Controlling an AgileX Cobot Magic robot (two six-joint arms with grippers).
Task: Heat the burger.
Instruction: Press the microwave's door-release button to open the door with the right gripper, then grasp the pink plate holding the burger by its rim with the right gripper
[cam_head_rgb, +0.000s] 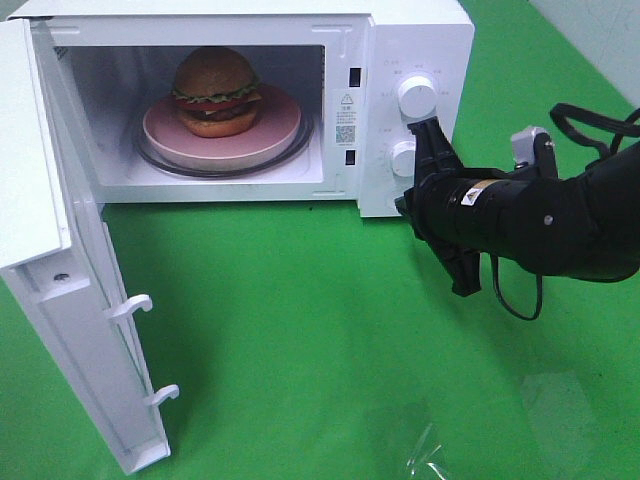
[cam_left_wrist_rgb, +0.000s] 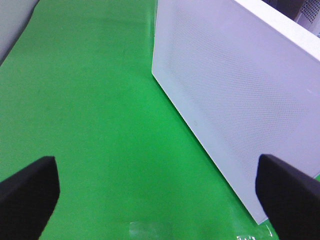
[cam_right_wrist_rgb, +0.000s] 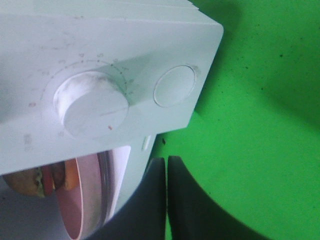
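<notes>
The burger (cam_head_rgb: 216, 92) sits on a round pink plate (cam_head_rgb: 270, 135) inside the open white microwave (cam_head_rgb: 400, 40). The right wrist view catches the burger's edge (cam_right_wrist_rgb: 30, 181) and the plate's rim (cam_right_wrist_rgb: 82, 200) through the opening. My right gripper (cam_head_rgb: 404, 205) is shut on nothing, its tips beside the lower knob (cam_head_rgb: 402, 158) of the control panel. From the wrist, the closed right gripper (cam_right_wrist_rgb: 166, 172) lies just under the panel's corner, below a big dial (cam_right_wrist_rgb: 92, 107). My left gripper (cam_left_wrist_rgb: 160, 200) is open and empty over the green cloth, next to the outer face of the door (cam_left_wrist_rgb: 240, 100).
The microwave door (cam_head_rgb: 60, 250) swings wide open to the left, reaching toward the front of the table. An upper knob (cam_head_rgb: 417, 95) and a round button (cam_right_wrist_rgb: 174, 86) are on the panel. A scrap of clear plastic (cam_head_rgb: 430, 460) lies on the green cloth (cam_head_rgb: 300, 330).
</notes>
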